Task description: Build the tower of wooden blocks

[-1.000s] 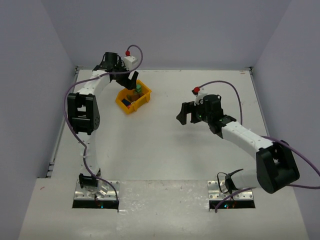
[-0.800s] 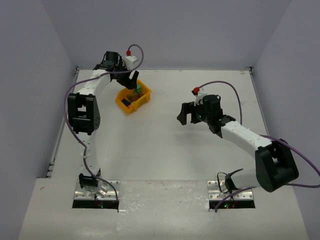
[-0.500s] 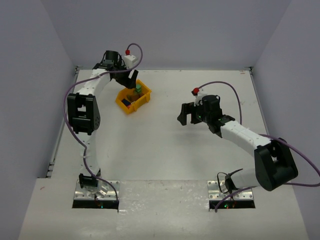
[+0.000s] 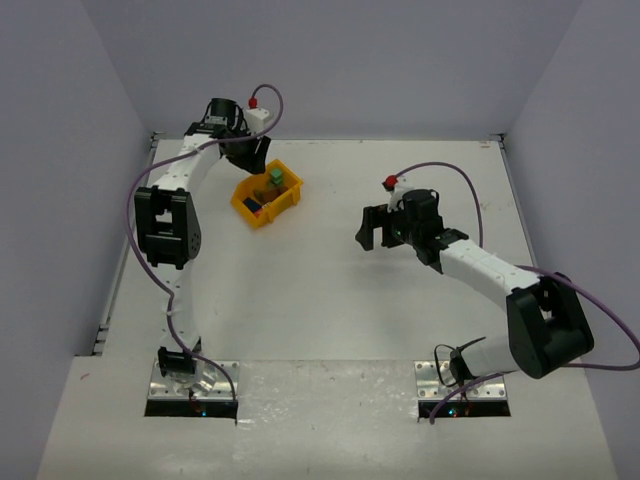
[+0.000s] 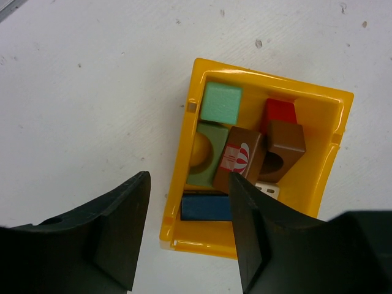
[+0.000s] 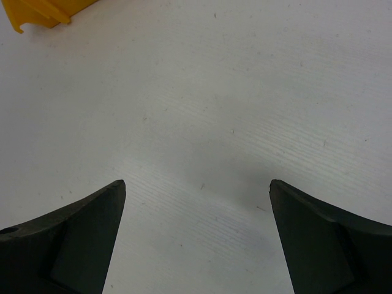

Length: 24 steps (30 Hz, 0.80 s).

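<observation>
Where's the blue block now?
The blue block lies in the yellow bin at the far left of the table; in the left wrist view it is at the bin's bottom end, below the green arch block and beside the brown printed block.

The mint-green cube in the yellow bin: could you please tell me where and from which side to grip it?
Likely from above, pinching the mint-green cube near its top. It sits flat in a corner of the yellow bin, the olive block against one side. Take the face toward the red block, where a gap shows, and the opposite one by the bin wall, which looks tight.
</observation>
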{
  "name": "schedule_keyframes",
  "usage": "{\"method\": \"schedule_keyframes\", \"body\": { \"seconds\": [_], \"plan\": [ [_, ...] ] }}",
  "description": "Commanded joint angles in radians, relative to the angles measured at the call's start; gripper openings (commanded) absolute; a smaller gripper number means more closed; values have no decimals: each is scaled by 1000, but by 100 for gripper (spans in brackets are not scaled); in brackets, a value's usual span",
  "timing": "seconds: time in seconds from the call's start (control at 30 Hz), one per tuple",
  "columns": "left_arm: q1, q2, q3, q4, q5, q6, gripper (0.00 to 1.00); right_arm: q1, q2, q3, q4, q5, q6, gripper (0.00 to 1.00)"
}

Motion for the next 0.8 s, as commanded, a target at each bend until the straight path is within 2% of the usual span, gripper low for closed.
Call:
{"method": "schedule_keyframes", "body": {
  "seconds": [0.0, 0.23, 0.57, 0.77],
  "plan": [
    [-15, -31, -2, -21, -11, 4, 51, 0, 13, 56, 15, 25, -22, 99],
    [-40, -127, -168, 60, -98, 33, 56, 1, 18, 57, 4, 54, -26, 99],
    [-40, -25, -77, 32, -126, 9, 47, 1, 21, 54, 17, 56, -29, 99],
    [-40, 8, -44, 55, -216, -30, 66, 1, 31, 62, 10, 43, -29, 99]
  ]
}}
